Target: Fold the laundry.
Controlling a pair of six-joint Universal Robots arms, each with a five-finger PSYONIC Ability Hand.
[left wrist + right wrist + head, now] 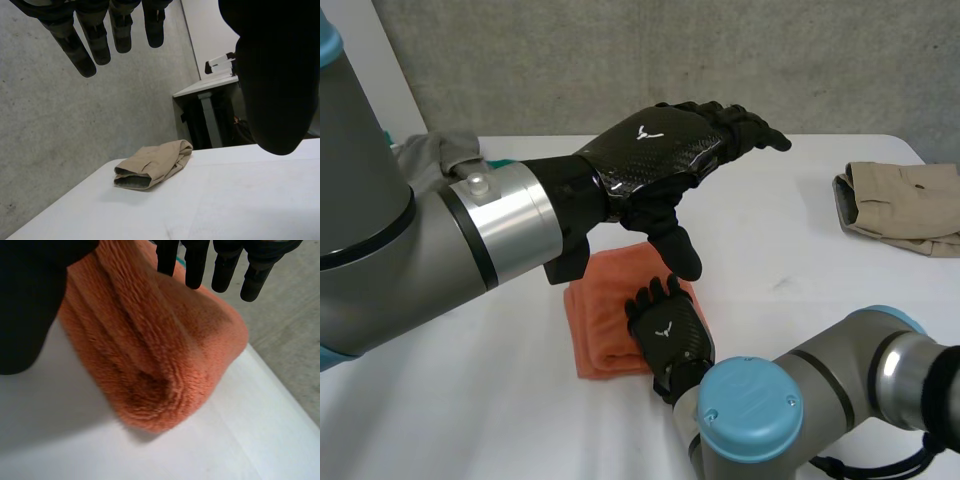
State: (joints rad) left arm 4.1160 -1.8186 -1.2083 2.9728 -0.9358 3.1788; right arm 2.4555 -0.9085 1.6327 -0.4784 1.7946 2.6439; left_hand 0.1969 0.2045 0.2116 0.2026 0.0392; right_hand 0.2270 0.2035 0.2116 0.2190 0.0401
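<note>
In the head view, the orange towel lay folded on the table, with the right hand resting on it. The left hand hung above, fingers straight, empty. A grey cloth looked not yet folded. The left wrist view showed a folded tan cloth. The right wrist view showed straight fingers over the towel.

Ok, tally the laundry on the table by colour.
Orange: 1, the folded towel
Beige: 1, the folded garment
Grey: 1, the crumpled cloth
Total: 3
</note>
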